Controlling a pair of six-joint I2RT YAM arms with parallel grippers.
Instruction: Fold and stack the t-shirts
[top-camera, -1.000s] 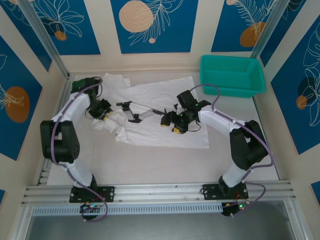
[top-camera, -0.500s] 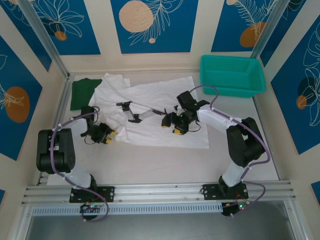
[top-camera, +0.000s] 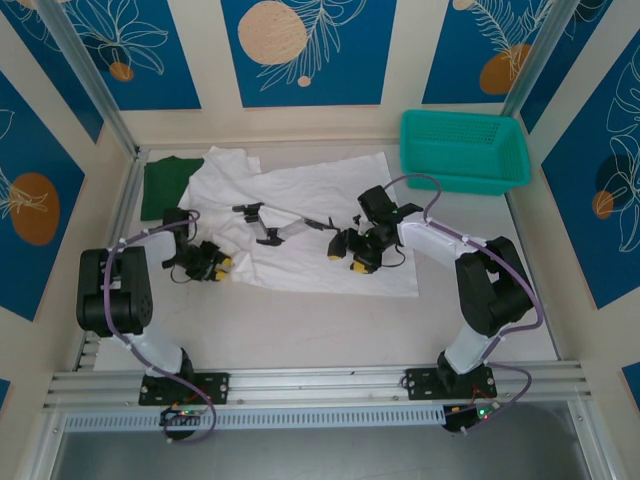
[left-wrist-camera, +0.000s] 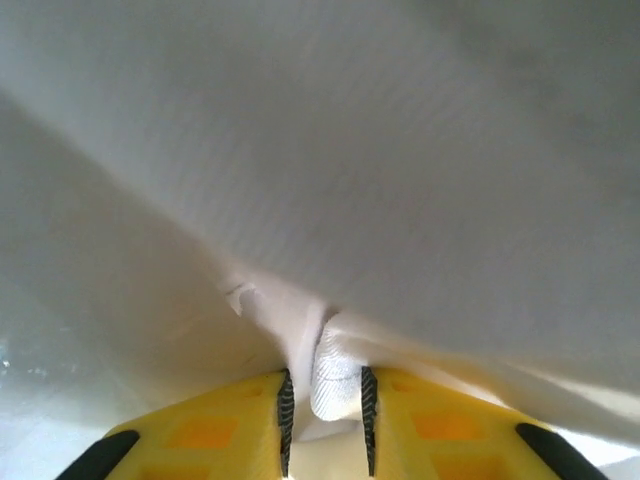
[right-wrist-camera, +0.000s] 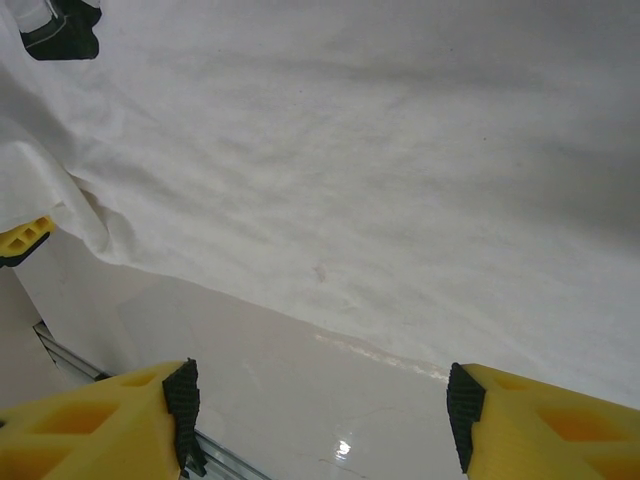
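Note:
The white t-shirt (top-camera: 320, 190) lies spread over the middle of the table, black print (top-camera: 275, 228) facing up. The dark green t-shirt (top-camera: 165, 185) lies folded at the back left, touching the white one's sleeve. My left gripper (top-camera: 212, 265) sits low at the white shirt's near left edge. In the left wrist view it (left-wrist-camera: 323, 380) is closing on a fold of white cloth (left-wrist-camera: 335, 370). My right gripper (top-camera: 357, 252) hovers over the shirt's near hem. Its jaws (right-wrist-camera: 322, 405) stand wide open with nothing between them, above the hem (right-wrist-camera: 400, 150) and bare table (right-wrist-camera: 300, 420).
A teal mesh basket (top-camera: 465, 150) stands at the back right, off the shirts. Bare tabletop (top-camera: 320, 320) runs between the white shirt's near edge and the arm bases. Aluminium posts and walls close in the sides.
My left arm swung from the back left, where it covered the green shirt, down to the white shirt's near left edge and is closing on the cloth. The right gripper barely shifted.

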